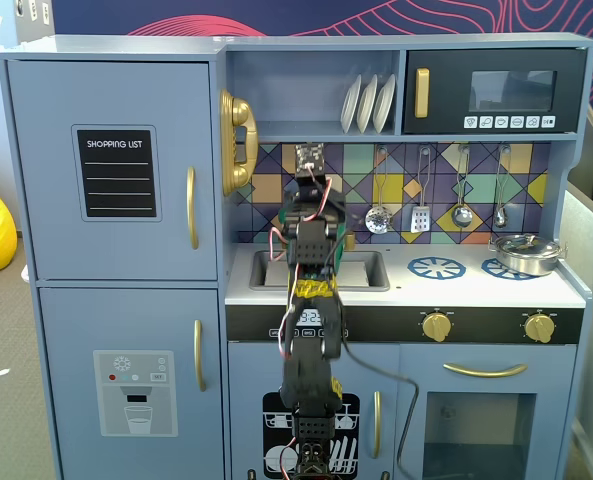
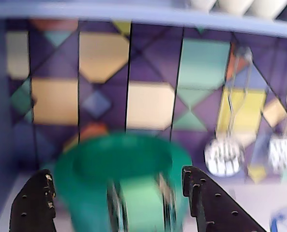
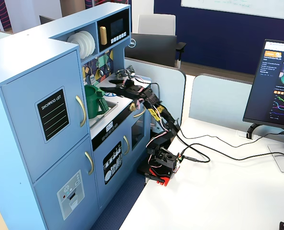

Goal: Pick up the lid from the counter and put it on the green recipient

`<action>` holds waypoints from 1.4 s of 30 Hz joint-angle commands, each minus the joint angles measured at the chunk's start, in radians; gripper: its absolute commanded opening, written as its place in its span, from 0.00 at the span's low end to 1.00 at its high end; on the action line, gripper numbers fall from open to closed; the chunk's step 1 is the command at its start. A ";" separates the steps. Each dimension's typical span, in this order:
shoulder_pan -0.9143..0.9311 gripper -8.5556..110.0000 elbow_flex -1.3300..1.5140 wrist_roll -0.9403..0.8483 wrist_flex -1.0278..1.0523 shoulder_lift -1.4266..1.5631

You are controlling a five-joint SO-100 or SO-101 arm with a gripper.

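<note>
The green recipient (image 2: 119, 169) is a dark-green pot with an open top and no lid on it. Its ribbed strap handle (image 2: 141, 203) faces the wrist camera. It stands in the sink in a fixed view (image 3: 95, 99). In the front fixed view the arm hides it except for a green sliver (image 1: 348, 240). My gripper (image 2: 116, 173) is open and empty, its black fingers (image 2: 34, 203) showing left and right of the blurred pot. It reaches in over the counter just beside the pot's top (image 3: 108, 83). The lid is not in view.
A low steel pot (image 1: 524, 255) sits on the right burner, with a blue burner ring (image 1: 436, 268) to its left. Utensils (image 1: 422, 215) hang on the tiled backsplash. A shelf with white plates (image 1: 368, 103) runs overhead. The sink (image 1: 361, 270) lies under the arm.
</note>
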 commanded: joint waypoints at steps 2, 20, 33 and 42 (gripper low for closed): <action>0.031 0.29 0.318 0.023 0.193 0.328; -0.057 0.14 1.437 0.247 0.350 0.736; -0.060 0.14 1.466 0.212 0.802 0.795; -0.048 0.16 1.466 0.204 0.804 0.795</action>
